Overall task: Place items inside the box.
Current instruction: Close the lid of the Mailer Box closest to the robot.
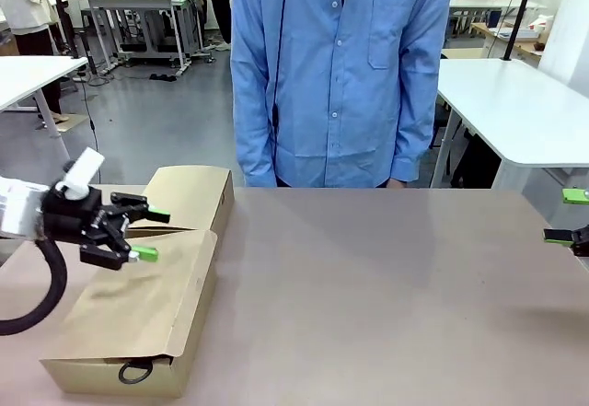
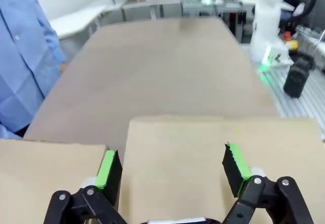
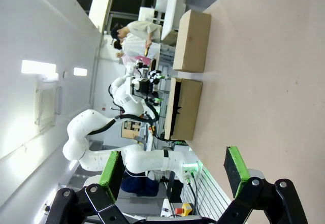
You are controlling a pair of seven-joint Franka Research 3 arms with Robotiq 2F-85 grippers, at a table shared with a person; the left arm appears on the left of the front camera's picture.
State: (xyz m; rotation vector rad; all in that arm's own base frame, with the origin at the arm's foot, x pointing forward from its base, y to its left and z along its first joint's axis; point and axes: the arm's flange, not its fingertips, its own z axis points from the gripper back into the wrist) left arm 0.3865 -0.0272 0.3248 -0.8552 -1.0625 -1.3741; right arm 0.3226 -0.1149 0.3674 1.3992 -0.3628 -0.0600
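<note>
Box: brown cardboard box (image 1: 138, 309), flaps not fully closed, likely light and stiff; best taken by a flap edge.
Left hand (image 1: 145, 234): wide, empty, over the flap.
Right hand (image 1: 569, 214): wide, empty, at the counter (image 1: 386, 295) edge.

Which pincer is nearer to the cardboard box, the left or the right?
Left. The left pincer is open above the cardboard box; the right pincer is open at the table's opposite edge.

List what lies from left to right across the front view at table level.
Left gripper, jaws open, over the cardboard box → bare brown table → right gripper at the right edge, jaws open.
</note>
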